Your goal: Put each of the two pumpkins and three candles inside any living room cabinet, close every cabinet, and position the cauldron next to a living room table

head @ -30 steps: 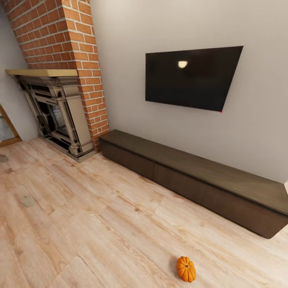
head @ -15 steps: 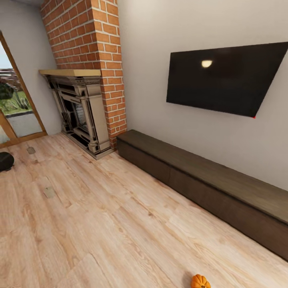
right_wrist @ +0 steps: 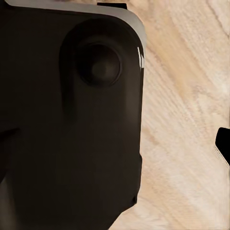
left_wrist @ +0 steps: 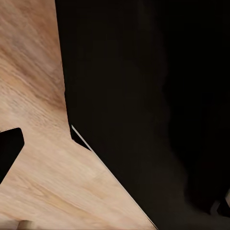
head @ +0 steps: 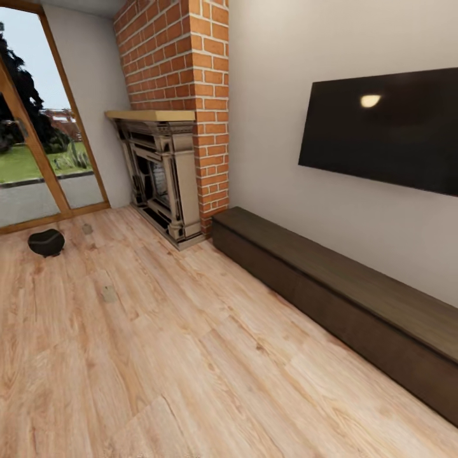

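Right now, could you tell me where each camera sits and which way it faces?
Head view: high on the robot, looking down across the floor at the cabinet, fireplace, TV and cauldron.
Left wrist view: on the left arm, facing floor past dark robot parts.
Right wrist view: on the right arm, likewise.
Shared: all three show the wood floor.

A large black robot body [left_wrist: 143,96] covers most of the left wrist view, over pale wood-plank floor [left_wrist: 33,96]. A smaller black part [left_wrist: 8,148] juts in.
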